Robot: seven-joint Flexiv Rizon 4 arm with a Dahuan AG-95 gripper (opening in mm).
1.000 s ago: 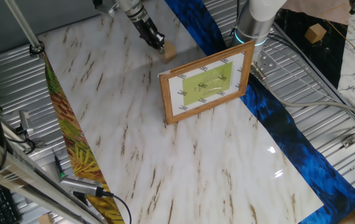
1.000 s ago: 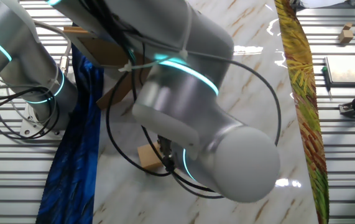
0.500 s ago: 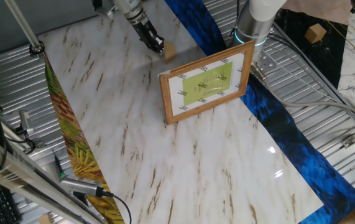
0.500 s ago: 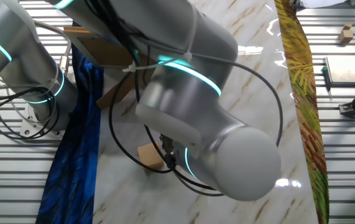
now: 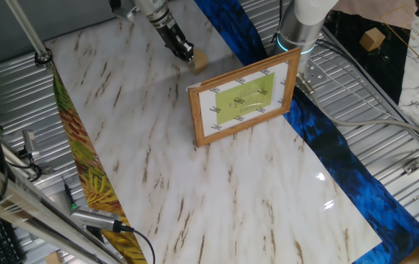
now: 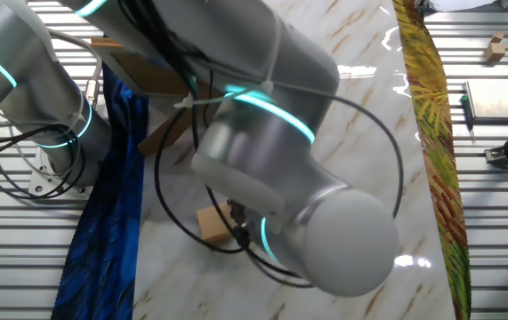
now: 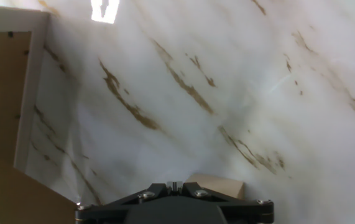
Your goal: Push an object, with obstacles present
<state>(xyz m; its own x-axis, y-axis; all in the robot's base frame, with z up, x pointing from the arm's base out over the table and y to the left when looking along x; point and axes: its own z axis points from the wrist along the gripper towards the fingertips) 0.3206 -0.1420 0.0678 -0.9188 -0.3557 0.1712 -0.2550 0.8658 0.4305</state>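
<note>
A small wooden block (image 5: 200, 60) lies on the marble tabletop near its far edge. My gripper (image 5: 186, 52) is shut with nothing held, its tip low at the block's left side, touching or nearly so. In the hand view the shut fingertips (image 7: 174, 185) sit at the bottom edge with the block (image 7: 217, 185) just to their right. In the other fixed view the arm's bulky wrist covers most of the gripper, and the block (image 6: 211, 222) shows beside it.
A wooden picture frame (image 5: 244, 99) with a green print stands upright just in front of the block; its back (image 7: 3, 81) fills the left of the hand view. A blue cloth (image 5: 326, 139) borders the table on one side and a leaf-patterned strip (image 5: 84, 161) on the other.
The gripper tip and block are in nearly the same place as before; the wrist shifted a little in the other fixed view. The frame has not moved.
</note>
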